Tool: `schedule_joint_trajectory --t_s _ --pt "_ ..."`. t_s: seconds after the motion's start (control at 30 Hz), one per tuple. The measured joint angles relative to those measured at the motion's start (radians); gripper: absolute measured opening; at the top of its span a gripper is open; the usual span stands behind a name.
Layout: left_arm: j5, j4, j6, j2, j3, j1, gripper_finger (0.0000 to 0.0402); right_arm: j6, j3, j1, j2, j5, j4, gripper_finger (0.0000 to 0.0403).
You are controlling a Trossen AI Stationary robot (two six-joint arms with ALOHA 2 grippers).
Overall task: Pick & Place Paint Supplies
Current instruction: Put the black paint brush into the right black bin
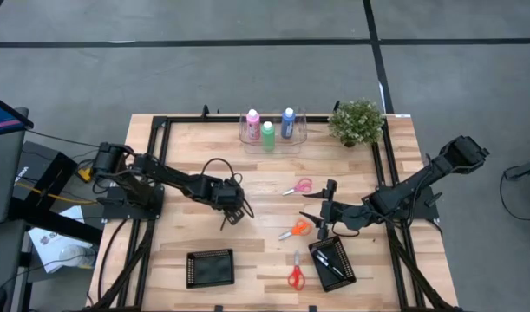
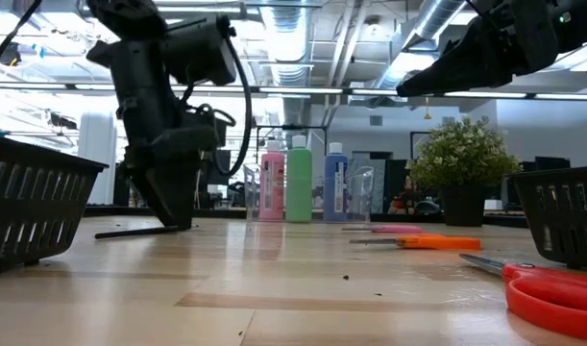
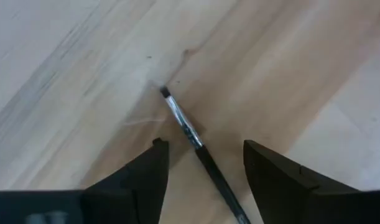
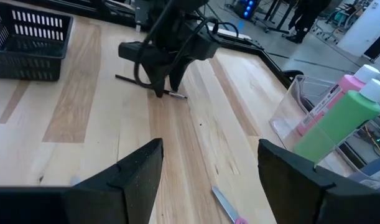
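The table [image 1: 273,251] is pale, planked wood with a fine grain, edged by a dark metal frame. On it lies a thin brush [image 3: 191,134] with a dark handle, a shiny metal ferrule and a small dark tip, flat on the boards between the fingers of the left gripper [image 3: 202,163], whose jaws stand apart on either side of the handle without clamping it. In the low view the brush's handle sticks out along the wood beside that gripper. Near the far edge a clear, hard-walled plastic tray [image 1: 297,137] holds three squarish paint bottles with white caps: pink bottle [image 1: 252,124], green bottle [image 1: 268,133] and blue bottle [image 1: 288,122], all upright and close together. Two black mesh baskets sit toward the near edge: the left basket [image 1: 210,268] looks bare inside, while the right basket [image 1: 333,263] holds a few thin dark brushes (how many I cannot tell). The right gripper [image 4: 208,171] is partly open with nothing in it, hanging above the table near the right basket. Scissors with pink, orange [image 1: 294,229] and red handles lie scattered on the wood, and a bushy green potted plant [image 1: 356,121] stands beside the tray.
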Motion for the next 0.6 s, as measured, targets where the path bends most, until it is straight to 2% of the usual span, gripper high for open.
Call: schedule_joint_trajectory --t_s 0.2,0.43,0.6 --pt "0.008 0.030 0.000 -0.005 -0.031 0.024 0.0148 0.000 0.000 0.000 0.000 0.000 -0.001 0.0243" --pt "0.018 0.047 0.000 -0.006 -0.078 0.024 0.0025 0.000 0.000 0.000 0.000 0.000 -0.003 0.0243" --pt "0.027 0.083 0.021 -0.010 -0.111 0.022 0.0008 0.000 0.000 0.000 0.000 0.000 -0.003 0.0243"
